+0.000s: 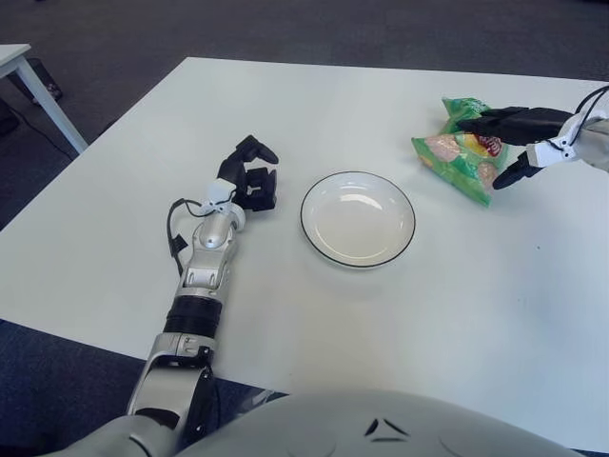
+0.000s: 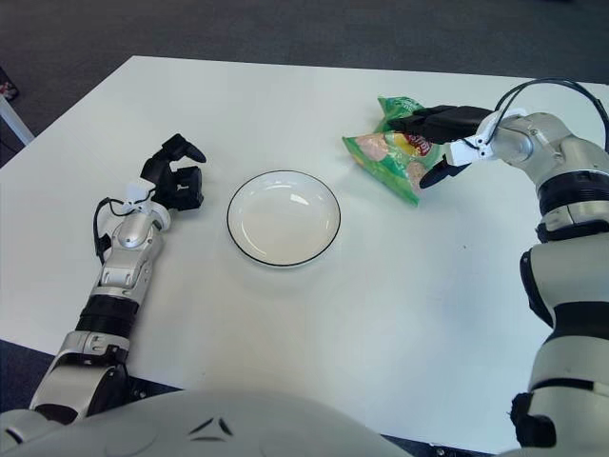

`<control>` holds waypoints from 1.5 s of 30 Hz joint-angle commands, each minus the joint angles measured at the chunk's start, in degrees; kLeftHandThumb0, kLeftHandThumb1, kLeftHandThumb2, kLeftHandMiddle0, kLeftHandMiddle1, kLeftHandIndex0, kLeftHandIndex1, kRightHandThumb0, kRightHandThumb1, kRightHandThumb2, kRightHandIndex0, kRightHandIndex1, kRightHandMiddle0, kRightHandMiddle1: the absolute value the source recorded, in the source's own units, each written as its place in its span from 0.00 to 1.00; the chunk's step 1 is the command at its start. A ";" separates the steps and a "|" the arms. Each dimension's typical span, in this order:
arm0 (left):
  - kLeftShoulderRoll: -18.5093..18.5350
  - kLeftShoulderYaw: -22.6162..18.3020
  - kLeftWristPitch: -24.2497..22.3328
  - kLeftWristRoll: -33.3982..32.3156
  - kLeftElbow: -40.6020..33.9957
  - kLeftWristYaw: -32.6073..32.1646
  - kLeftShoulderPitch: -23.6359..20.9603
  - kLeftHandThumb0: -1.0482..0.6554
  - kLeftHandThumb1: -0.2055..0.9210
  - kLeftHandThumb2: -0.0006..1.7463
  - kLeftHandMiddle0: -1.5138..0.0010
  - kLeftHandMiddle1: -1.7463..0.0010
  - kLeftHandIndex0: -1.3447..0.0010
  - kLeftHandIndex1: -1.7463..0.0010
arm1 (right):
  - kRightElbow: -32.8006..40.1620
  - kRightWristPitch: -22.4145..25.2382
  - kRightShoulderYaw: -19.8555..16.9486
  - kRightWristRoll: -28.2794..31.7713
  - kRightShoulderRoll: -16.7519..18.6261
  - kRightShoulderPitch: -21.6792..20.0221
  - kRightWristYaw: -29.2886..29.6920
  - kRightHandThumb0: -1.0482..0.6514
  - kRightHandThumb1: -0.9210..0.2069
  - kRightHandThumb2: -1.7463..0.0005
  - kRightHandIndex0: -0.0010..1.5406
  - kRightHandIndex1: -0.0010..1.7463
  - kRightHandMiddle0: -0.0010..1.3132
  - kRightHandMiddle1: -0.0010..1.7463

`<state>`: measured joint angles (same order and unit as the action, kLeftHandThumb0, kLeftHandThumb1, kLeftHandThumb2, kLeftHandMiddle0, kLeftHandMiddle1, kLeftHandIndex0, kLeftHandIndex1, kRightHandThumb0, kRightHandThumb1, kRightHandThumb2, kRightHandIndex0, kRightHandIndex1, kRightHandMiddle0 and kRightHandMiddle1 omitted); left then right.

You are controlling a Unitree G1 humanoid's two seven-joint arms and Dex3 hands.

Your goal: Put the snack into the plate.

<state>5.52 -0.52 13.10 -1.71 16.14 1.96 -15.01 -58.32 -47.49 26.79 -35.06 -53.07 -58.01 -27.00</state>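
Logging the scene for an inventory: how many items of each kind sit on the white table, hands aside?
Snack bag, green, touched by the right hand: 1
Plate, white with dark rim: 1
Total: 2

Two head-mounted eyes look forward and down over the white table (image 1: 314, 324); both share the plate (image 2: 284, 217) at frame centre.

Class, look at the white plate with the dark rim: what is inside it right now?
Nothing lies in the plate; its whole white inside shows. The snack bag is off to its right, touched by the right hand. The left hand shows left of the plate.
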 commanded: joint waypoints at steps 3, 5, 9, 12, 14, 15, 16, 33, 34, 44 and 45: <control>-3.34 0.63 0.57 -0.26 5.74 -0.33 8.55 0.35 0.55 0.69 0.19 0.00 0.60 0.00 | 9.27 2.70 -3.86 7.94 -2.98 3.42 -11.87 0.07 0.00 0.74 0.00 0.00 0.00 0.00; -3.32 0.62 1.07 -0.26 6.07 -0.24 8.45 0.35 0.55 0.69 0.19 0.00 0.60 0.00 | 12.72 3.89 -4.76 10.01 -3.60 4.36 -15.10 0.07 0.00 0.72 0.00 0.00 0.00 0.00; -3.29 0.55 1.84 -0.51 6.98 0.24 8.12 0.35 0.55 0.69 0.19 0.00 0.60 0.00 | 19.14 7.01 -6.36 12.90 -4.68 6.43 -20.15 0.07 0.00 0.68 0.00 0.00 0.00 0.00; -3.27 0.45 2.41 -0.70 7.62 0.58 7.93 0.35 0.54 0.69 0.19 0.00 0.60 0.00 | 24.44 10.24 -7.71 15.02 -5.51 8.33 -23.58 0.08 0.00 0.66 0.00 0.00 0.00 0.00; -3.23 0.39 2.78 -0.74 7.94 0.70 7.88 0.35 0.54 0.69 0.19 0.00 0.60 0.00 | 27.57 12.50 -8.65 16.22 -6.13 9.50 -25.59 0.08 0.00 0.65 0.00 0.00 0.00 0.00; -3.22 0.36 2.95 -0.74 8.05 0.71 7.87 0.35 0.54 0.69 0.19 0.00 0.60 0.00 | 28.87 13.53 -9.09 16.61 -6.36 9.99 -26.40 0.08 0.00 0.65 0.00 0.00 0.00 0.00; -3.23 0.35 3.03 -0.73 8.07 0.69 7.88 0.35 0.54 0.69 0.19 0.00 0.60 0.00 | 30.06 14.50 -9.49 16.83 -6.59 10.41 -27.14 0.08 0.00 0.64 0.00 0.00 0.00 0.00; -3.34 0.49 2.52 -0.05 7.35 -0.15 8.06 0.35 0.54 0.69 0.20 0.00 0.60 0.00 | 38.16 18.62 -12.72 13.45 -8.16 13.18 -27.00 0.07 0.00 0.59 0.00 0.00 0.00 0.00; -3.34 0.50 2.47 -0.01 7.31 -0.19 8.07 0.35 0.54 0.69 0.20 0.00 0.60 0.00 | 38.19 18.45 -12.90 13.13 -8.14 13.26 -26.49 0.08 0.00 0.59 0.00 0.00 0.00 0.00; -3.25 0.50 2.17 -0.29 7.22 0.15 8.08 0.35 0.56 0.68 0.19 0.00 0.61 0.00 | 28.51 6.86 -14.06 4.22 -5.92 16.21 -3.98 0.11 0.00 0.72 0.00 0.00 0.00 0.01; -3.25 0.48 2.14 -0.34 7.26 0.20 8.06 0.35 0.56 0.68 0.19 0.00 0.61 0.00 | 27.15 5.75 -13.85 3.23 -5.78 16.20 -1.67 0.12 0.01 0.73 0.00 0.00 0.00 0.01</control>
<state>5.58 -0.83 15.57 -1.73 18.16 2.30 -15.70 -25.79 -36.81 13.36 -27.23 -59.83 -43.70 -38.39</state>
